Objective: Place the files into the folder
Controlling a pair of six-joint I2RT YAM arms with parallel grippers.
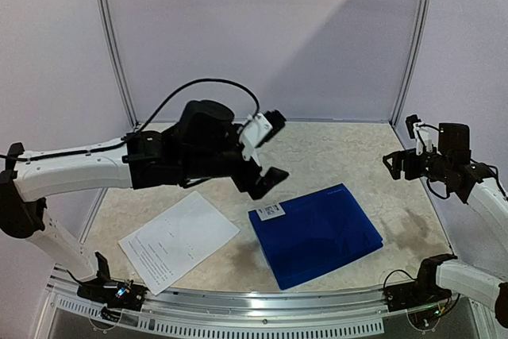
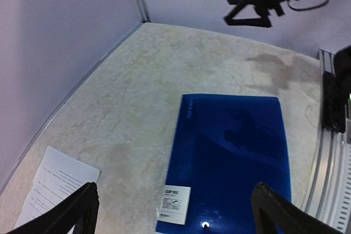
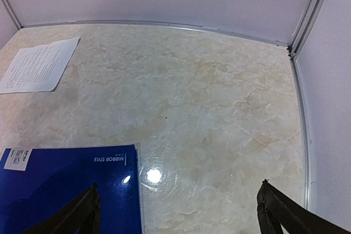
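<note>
Left end effector (image 1: 271, 151) and right end effector (image 1: 402, 147) both hover released. The files (image 1: 178, 240) lie flat near-left on the tabletop (image 1: 341, 148), floppy, probably edge-pinch territory; the folder (image 1: 315, 233) right of them looks slick, stiffer.

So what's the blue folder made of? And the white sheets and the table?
The folder looks like shiny plastic: a light glints on its cover and dark reflections show in it. The files look like thin matte paper, lying flat with printed lines. The table looks like marbled stone, but could be a printed laminate; it shines too.
</note>
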